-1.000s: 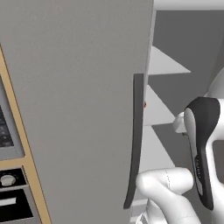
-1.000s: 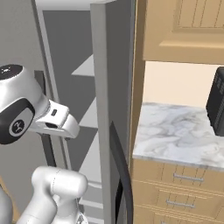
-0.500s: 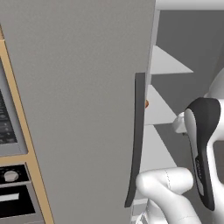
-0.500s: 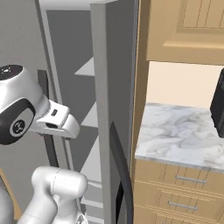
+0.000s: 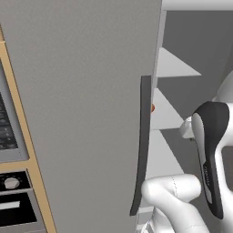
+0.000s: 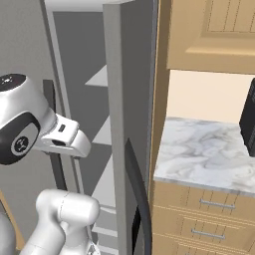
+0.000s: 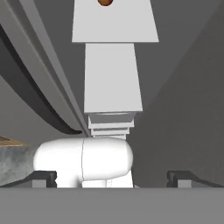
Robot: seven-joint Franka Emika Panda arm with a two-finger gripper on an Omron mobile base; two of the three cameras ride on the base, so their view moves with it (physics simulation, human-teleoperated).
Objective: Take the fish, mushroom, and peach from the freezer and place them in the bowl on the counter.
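Observation:
The freezer [image 5: 82, 113] stands open, its big grey door and long dark handle [image 5: 144, 145] near me in the left base view. White shelves [image 7: 114, 26] step down inside. A small orange ball, the peach [image 7: 105, 1], lies on the upper shelf at the top edge of the hand view, and a sliver of the peach [image 5: 152, 108] peeks past the door edge. My gripper [image 7: 113, 178] is open and holds nothing, well short of the peach. The marble counter [image 6: 199, 149] lies right of the freezer [image 6: 134, 74]. Fish, mushroom and bowl are out of view.
A dark appliance [image 6: 248, 124] stands on the counter's right edge, with tan drawers [image 6: 209, 214] below and wooden wall cabinets [image 6: 214, 30] above. An oven panel [image 5: 11, 182] sits left of the freezer door. The second door's curved dark handle [image 6: 139, 194] juts out low.
Both base pictures have shifted a little sideways, so the camera has moved. The arm keeps its pose and the gripper stays open.

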